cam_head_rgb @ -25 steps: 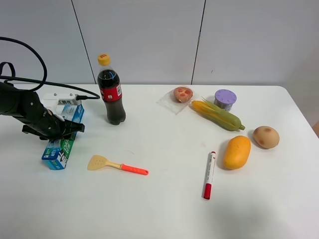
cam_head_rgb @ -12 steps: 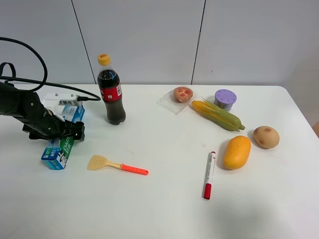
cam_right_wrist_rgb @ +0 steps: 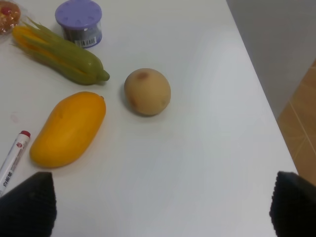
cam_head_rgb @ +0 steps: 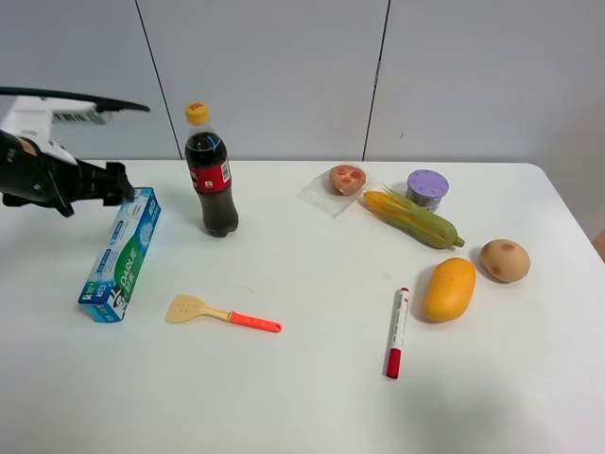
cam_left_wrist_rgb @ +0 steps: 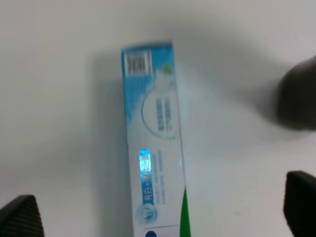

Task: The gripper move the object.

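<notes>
The toothpaste box [cam_head_rgb: 121, 255], light blue and green, lies flat on the left of the white table, with no gripper touching it. My left gripper [cam_head_rgb: 117, 183] hangs above the box's middle, jaws open and empty. In the left wrist view the box [cam_left_wrist_rgb: 154, 148] lies lengthwise below the gripper [cam_left_wrist_rgb: 160, 212], whose two black fingertips [cam_left_wrist_rgb: 19, 217] stand wide apart at either side. My right gripper [cam_right_wrist_rgb: 160, 207] is open and empty above the table's right side. It does not show in the exterior view.
A cola bottle [cam_head_rgb: 210, 175] stands right of the box. A yellow spatula with an orange handle [cam_head_rgb: 222, 314] lies in front. A marker pen [cam_head_rgb: 397, 333], mango [cam_head_rgb: 449, 288], potato [cam_head_rgb: 504, 260], corn [cam_head_rgb: 413, 218], purple can [cam_head_rgb: 427, 187] and wrapped pastry [cam_head_rgb: 346, 180] lie at the right.
My left gripper has let go of the box and risen straight up from it. The box now lies uncovered on the table.
</notes>
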Motion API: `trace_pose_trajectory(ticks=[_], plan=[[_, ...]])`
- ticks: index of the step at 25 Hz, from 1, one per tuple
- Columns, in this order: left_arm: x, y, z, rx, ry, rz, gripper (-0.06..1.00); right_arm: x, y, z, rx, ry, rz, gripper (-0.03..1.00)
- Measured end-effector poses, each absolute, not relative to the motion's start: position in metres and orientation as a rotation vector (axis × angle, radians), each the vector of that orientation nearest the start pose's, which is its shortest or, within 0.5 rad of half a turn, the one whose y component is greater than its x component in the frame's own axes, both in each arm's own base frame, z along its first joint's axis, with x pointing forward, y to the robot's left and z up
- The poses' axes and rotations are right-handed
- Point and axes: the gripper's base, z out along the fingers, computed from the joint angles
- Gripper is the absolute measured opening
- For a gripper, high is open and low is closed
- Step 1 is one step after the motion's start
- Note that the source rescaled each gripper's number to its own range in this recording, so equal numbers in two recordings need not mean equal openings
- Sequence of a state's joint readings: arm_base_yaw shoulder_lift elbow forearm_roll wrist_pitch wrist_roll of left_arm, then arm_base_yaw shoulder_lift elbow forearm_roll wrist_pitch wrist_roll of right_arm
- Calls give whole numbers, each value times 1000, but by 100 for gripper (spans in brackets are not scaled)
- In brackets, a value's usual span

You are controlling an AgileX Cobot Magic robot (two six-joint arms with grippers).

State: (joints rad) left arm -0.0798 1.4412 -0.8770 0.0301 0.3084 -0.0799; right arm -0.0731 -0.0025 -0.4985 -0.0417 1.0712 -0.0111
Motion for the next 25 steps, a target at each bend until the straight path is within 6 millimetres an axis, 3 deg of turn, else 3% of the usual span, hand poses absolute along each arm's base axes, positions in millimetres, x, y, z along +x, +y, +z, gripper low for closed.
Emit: trace_pose_trajectory(ticks=[11, 17, 25], plan=[[215, 18, 346, 76, 2314, 171, 99, -6, -3, 276, 66, 2054, -102, 100], [166, 26, 369, 40, 2288, 237, 99, -6, -3, 276, 66, 2054, -102, 100], [93, 13, 393, 12, 2156, 173, 99, -6, -3, 276, 66, 2054, -102, 100]])
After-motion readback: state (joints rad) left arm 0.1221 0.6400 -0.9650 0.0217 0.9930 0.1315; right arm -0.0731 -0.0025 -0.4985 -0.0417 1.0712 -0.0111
